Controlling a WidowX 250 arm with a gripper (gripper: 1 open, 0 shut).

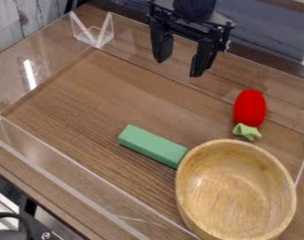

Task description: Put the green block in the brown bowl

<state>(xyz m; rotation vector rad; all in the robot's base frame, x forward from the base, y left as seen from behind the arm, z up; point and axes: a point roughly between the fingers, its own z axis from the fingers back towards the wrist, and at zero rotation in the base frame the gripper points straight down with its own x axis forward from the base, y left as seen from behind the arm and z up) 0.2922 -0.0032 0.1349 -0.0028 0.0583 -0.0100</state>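
Jaws of my gripper [181, 58] hang spread and empty at upper centre, with the green block [152, 145] left of the brown bowl [236, 188] on the bench [104, 94]; I read no writing.

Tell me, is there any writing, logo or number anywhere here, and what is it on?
None can be read. The green block, the brown bowl, the red strawberry-like toy, the wooden table and the black end effector show no letters, numbers or signs.
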